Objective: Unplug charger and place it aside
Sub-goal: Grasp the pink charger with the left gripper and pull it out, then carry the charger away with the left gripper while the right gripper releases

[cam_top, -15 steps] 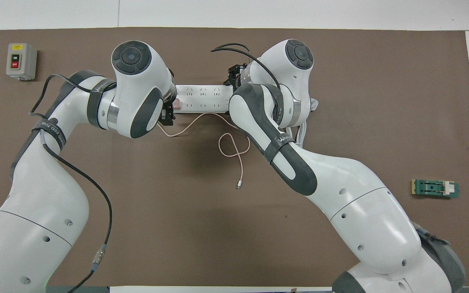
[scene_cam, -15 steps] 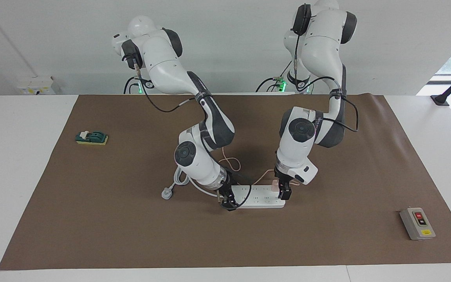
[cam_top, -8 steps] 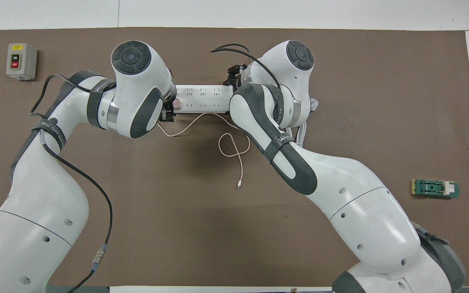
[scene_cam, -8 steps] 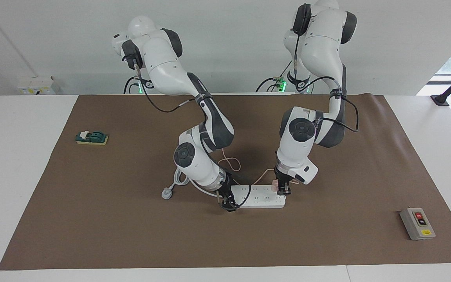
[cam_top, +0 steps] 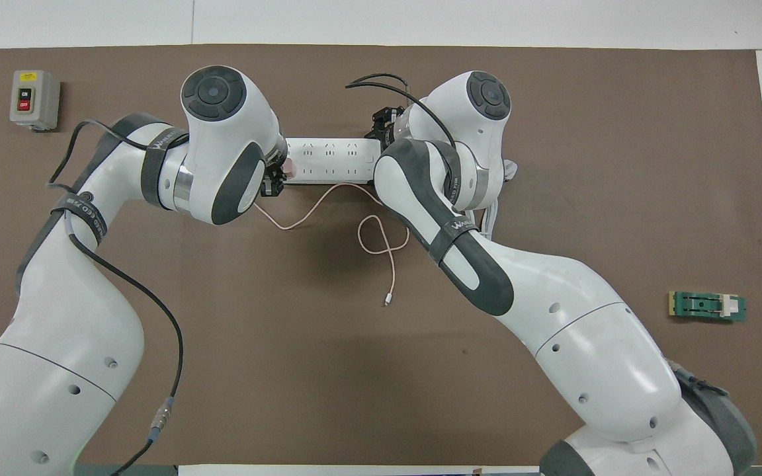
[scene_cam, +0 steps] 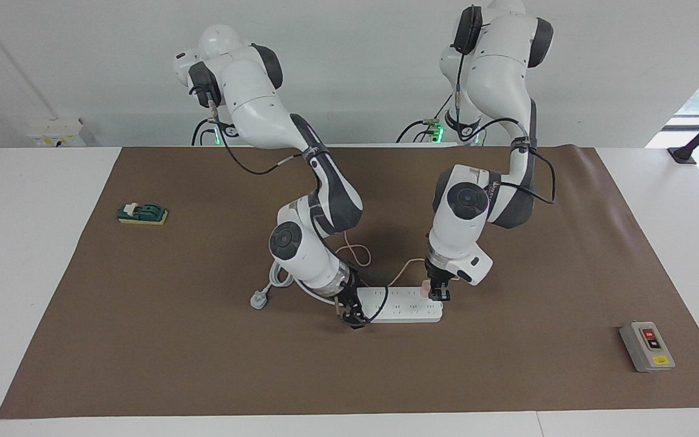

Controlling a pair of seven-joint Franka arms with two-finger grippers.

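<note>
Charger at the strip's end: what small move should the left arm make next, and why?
Probably a straight lift. The left gripper is shut on the charger, which looks still seated in the power strip, while the right gripper is down on the strip's other end.

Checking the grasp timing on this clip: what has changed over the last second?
The left gripper has closed on the charger at the power strip's end; its pink cable shifted a little. The charger still sits on the strip. The right gripper stays pressed at the strip's other end; grey switch box and green part unmoved.
</note>
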